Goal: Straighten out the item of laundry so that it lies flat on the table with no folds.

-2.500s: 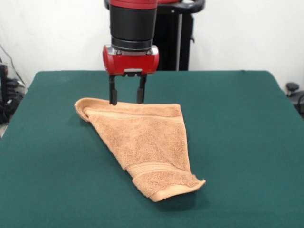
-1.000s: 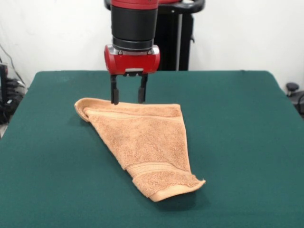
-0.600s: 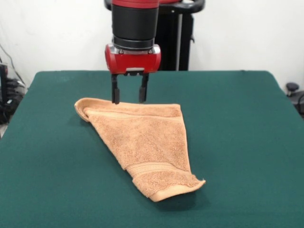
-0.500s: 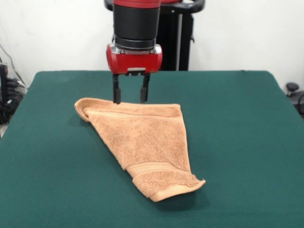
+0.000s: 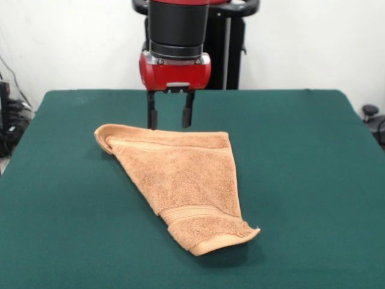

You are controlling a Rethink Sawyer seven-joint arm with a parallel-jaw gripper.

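An orange-tan terry towel (image 5: 180, 177) lies folded into a rough triangle on the dark green table (image 5: 313, 156). Its long hemmed edge runs along the far side, its left corner curls over, and a woven band crosses the narrow end near the front. My red gripper (image 5: 170, 122) hangs open just above the far hemmed edge, near the middle of that edge. Nothing sits between its two black fingers (image 5: 152, 114), and the tips do not touch the cloth.
The arm's black pedestal (image 5: 222, 48) stands behind the far table edge. Cables and dark gear (image 5: 9, 114) sit off the table's left side, and a small dark object (image 5: 370, 111) lies beyond the right edge.
The gripper has risen a little off the towel's far edge and shifted slightly to the right. The towel has not moved.
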